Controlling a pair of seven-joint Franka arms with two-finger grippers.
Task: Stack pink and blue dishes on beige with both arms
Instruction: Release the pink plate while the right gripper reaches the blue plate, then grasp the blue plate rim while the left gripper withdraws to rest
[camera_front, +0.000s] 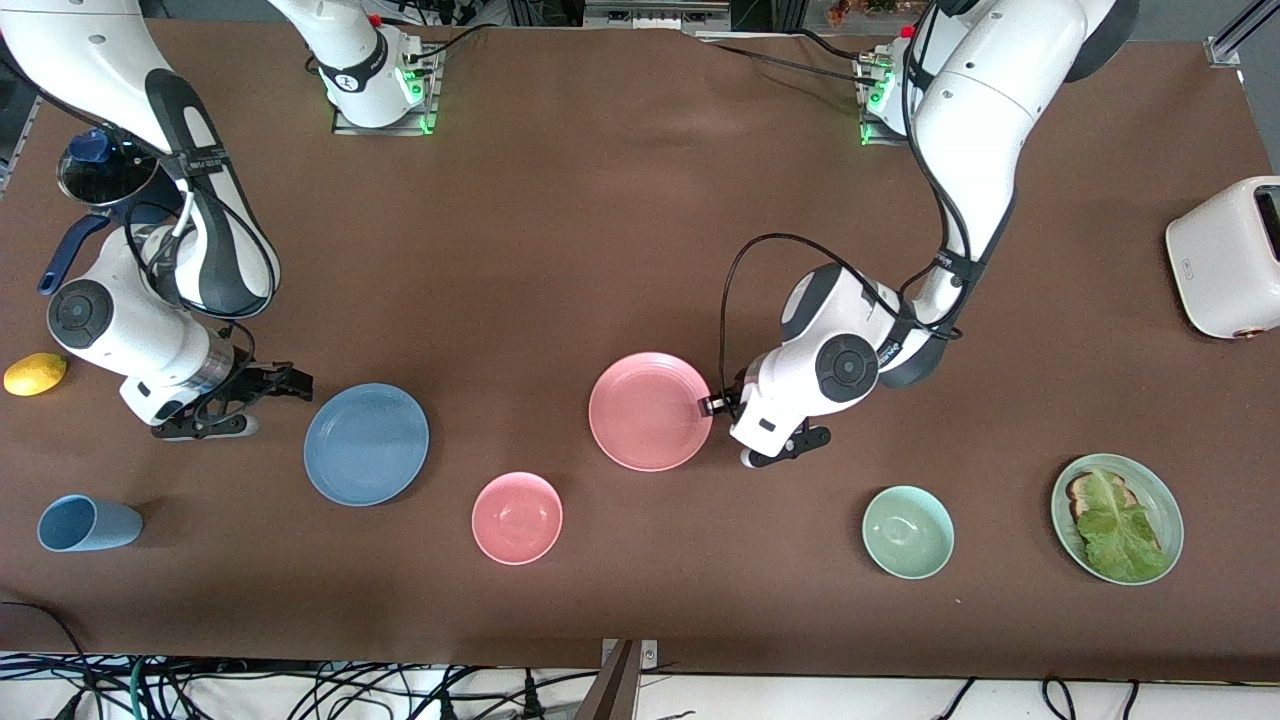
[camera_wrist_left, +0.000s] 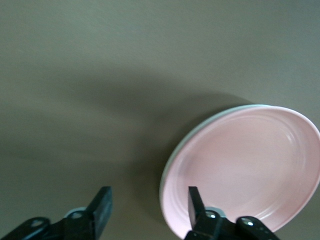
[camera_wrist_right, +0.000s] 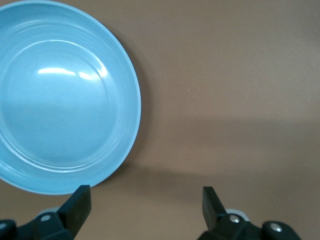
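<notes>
the pink plate lay near the middle of the table, and in the left wrist view a pale rim peeked out from under its edge, so i judged it already sat on the beige plate. the blue plate lay flat toward the right arm's end, just beside the right gripper. i reckoned these ridged plates were stiff, smooth and chippable, light enough for one gripper, and best pinched at the rim since they lay flat. the left gripper was low at the pink plate's edge, its jaws parted and holding nothing, one finger over the rim. the right gripper's jaws were spread wide and empty, the blue plate's rim close by one finger. a pink bowl sat nearer the front camera, between the plates
</notes>
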